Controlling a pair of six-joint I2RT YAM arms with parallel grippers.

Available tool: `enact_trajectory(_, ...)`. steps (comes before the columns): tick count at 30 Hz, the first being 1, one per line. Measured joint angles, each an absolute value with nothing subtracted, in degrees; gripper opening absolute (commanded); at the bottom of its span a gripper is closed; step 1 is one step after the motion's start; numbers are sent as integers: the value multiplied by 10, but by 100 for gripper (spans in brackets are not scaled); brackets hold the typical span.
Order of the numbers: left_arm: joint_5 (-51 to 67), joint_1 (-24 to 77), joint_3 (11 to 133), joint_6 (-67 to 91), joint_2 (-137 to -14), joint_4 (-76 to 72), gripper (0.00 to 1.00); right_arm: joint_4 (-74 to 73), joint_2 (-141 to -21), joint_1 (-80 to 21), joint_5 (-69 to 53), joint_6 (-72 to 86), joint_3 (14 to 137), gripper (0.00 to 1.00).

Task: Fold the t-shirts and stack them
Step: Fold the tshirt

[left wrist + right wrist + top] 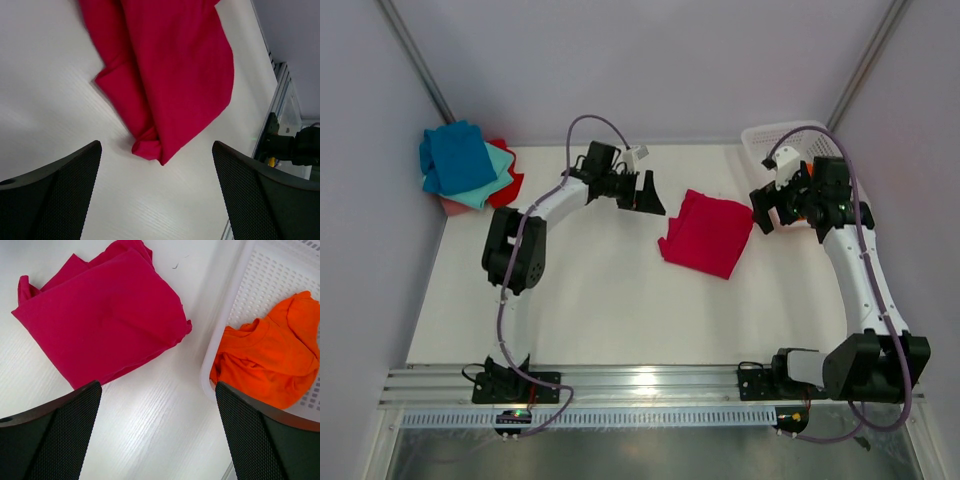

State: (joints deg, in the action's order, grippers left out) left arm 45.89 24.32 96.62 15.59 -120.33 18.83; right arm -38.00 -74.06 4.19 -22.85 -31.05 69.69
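Between the two pincers, on the white counter (600,300), lies the crimson t-shirt (707,233), folded into a compact, slightly lumpy rectangle with one bunched corner pointing at the left pincer (650,195). That pincer hangs just short of the corner, its jaws spread wide and gripping nothing. The right pincer (767,210) is on the shirt's other side, equally released and empty, with the cloth close on its left. Just beyond it, on its right in the wrist view, sits the white lattice basket (220,340), and inside it an orange t-shirt (270,370) lies crumpled and unfolded. Well apart from the left pincer, off at the far left corner of the counter, is the pile of finished shirts: a blue one (457,155) on top, teal (492,182), red (510,182) and pink (450,206) edges showing beneath. The task looks well advanced: four shirts stacked, the crimson one folded but not yet on the pile, and the orange one yet to be taken out, folded and stacked.
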Motion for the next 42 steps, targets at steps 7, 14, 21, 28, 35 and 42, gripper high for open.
enact_trajectory(7,459,235,968,158,-1267,220,94,-378,-658,42,-202,-305,662,99)
enact_trajectory(14,470,236,968,128,-1276,255,94,-383,-647,42,-201,-293,640,99)
enact_trajectory(21,507,236,982,114,-1310,271,95,-385,-649,42,-205,-280,639,99)
enact_trajectory(28,531,236,1011,102,-1333,282,95,-386,-659,42,-211,-270,639,99)
enact_trajectory(35,552,236,1034,98,-1353,282,95,-386,-672,42,-218,-262,638,99)
enact_trajectory(42,543,246,1041,65,-1353,298,95,-380,-683,42,-225,-251,638,99)
